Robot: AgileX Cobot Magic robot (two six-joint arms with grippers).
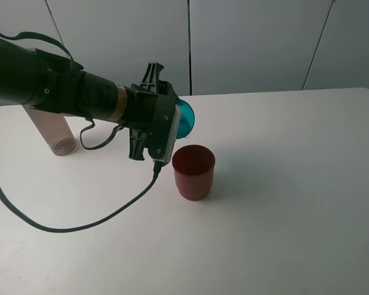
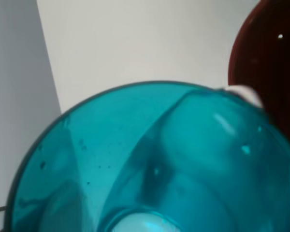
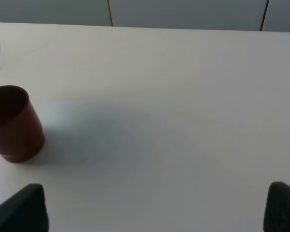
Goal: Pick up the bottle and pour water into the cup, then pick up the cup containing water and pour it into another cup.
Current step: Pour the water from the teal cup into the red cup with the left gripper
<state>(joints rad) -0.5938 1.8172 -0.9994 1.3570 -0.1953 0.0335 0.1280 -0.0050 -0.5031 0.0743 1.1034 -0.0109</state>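
Teal cup: the translucent teal-blue plastic tumbler [image 1: 186, 118] is off the white surface [image 1: 295, 184], tipped well over beside and above the red cup's rim.
Left hand: the left hand [image 1: 172, 123] pinches the teal tumbler; its fingers are hidden behind the wrist.
Red cup: the opaque dark red plastic cup [image 1: 194, 171] stands upright just below the tumbler's lip.
Bottle: the see-through grey-brown bottle [image 1: 52, 131] stands at the far left, partly behind the arm.
Right hand: the right hand [image 3: 154, 210] hangs spread and empty, well apart from the cups.
Risk: the lip looks offset from the red mouth, so water may spill onto the surface; lowering could knock the red cup.
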